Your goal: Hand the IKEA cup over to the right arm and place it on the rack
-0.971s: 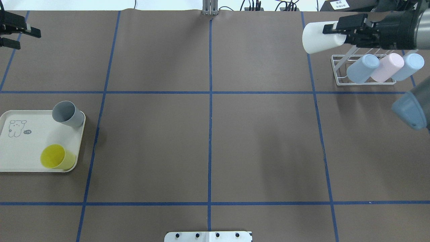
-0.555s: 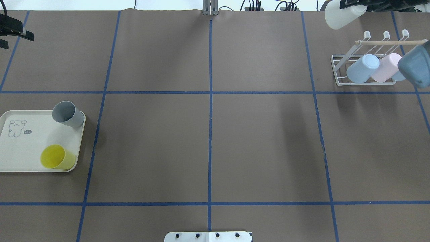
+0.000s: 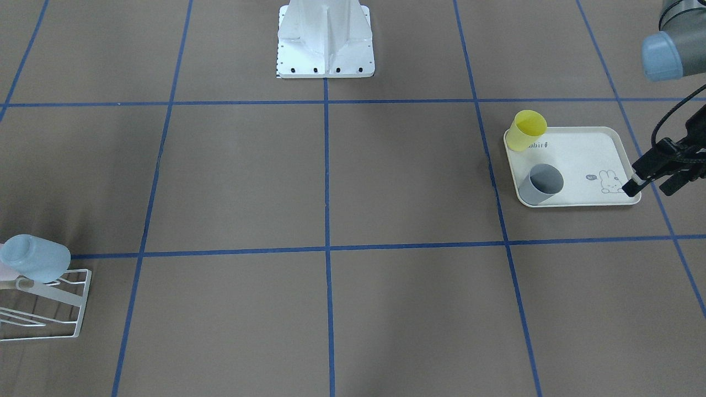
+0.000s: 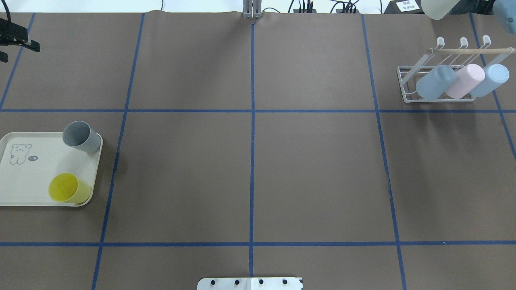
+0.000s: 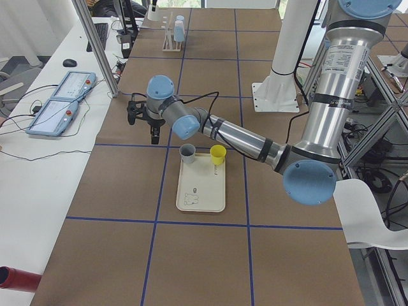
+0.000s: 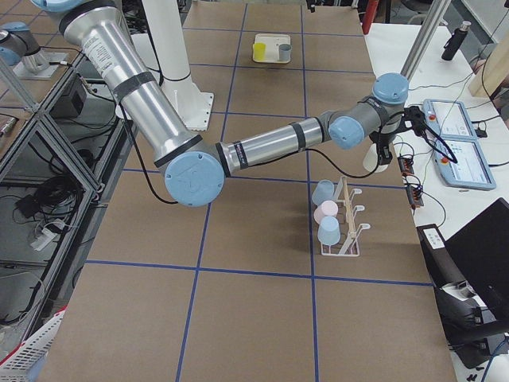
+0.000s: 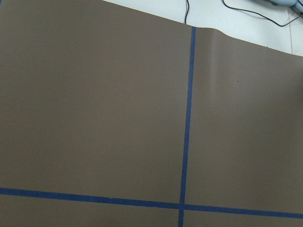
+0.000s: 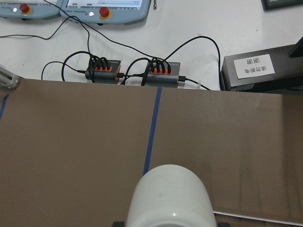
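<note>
Right wrist-mounted view: plain white plastic cup (image 8: 170, 196), smooth and rounded, no marking legible, sits at the bottom edge. The right gripper (image 6: 380, 153) is clenched on it, dark finger parts just visible either side. The cup is aloft over the table's far edge, beyond and apart from the white wire rack (image 4: 404, 82) with its wooden dowel (image 4: 467, 51). Two pale blue cups (image 4: 434, 82) and a pink cup (image 4: 465, 80) lean on the prongs. White label (image 8: 258, 66) on a black box (image 8: 284, 80), characters inverted, unreadable. Brown paper table cover (image 4: 314, 169), blue tape grid (image 4: 252, 161). Cream tray (image 3: 584, 160): rabbit drawing, lettering "abbit" partly hidden. Grey cup (image 3: 541, 184) and yellow cup (image 3: 527, 129) stand on it. Left gripper (image 3: 646, 191) spread, empty, apart from the tray.
</note>
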You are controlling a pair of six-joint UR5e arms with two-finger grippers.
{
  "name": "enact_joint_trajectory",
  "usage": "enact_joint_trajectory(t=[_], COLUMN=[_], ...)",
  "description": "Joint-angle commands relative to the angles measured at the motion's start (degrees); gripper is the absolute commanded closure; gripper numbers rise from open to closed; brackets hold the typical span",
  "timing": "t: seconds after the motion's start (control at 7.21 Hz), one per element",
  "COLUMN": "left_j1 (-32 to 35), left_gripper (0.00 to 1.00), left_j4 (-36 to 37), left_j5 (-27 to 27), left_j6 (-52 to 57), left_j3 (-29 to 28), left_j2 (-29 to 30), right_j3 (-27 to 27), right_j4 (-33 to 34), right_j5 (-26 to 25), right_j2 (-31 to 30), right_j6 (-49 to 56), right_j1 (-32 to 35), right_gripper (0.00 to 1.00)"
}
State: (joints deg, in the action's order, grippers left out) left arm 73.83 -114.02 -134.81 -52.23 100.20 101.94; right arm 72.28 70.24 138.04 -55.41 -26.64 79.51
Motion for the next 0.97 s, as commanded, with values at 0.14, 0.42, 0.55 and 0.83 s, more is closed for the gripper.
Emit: enact_joint_trajectory(t=[0.14, 0.42, 0.55, 0.83], left_j1=[0.0, 0.0, 0.0, 0.0], left_gripper=[0.0, 0.0, 0.0, 0.0], left_j4=[1.3, 1.3, 1.3, 1.3], left_j5=[0.0, 0.1, 0.1, 0.0], left_j6=[-0.1, -0.2, -0.3, -0.4], left_j3=[1.7, 2.7, 3.0, 3.1], left_j2=[-0.1, -0.4, -0.5, -0.4], right_j3=[-4.5, -6.7, -7.1, -7.3], right_j4=[5.1, 9.0, 9.0, 8.9], right_j5=[1.3, 1.0, 0.7, 0.7], right_j2=[0.6, 3.6, 3.6, 3.0], right_j6=[10.1, 12.4, 12.5, 13.8], right_j1=[-0.1, -0.2, -0.6, -0.8], right_gripper=[0.74, 0.74, 0.74, 0.74])
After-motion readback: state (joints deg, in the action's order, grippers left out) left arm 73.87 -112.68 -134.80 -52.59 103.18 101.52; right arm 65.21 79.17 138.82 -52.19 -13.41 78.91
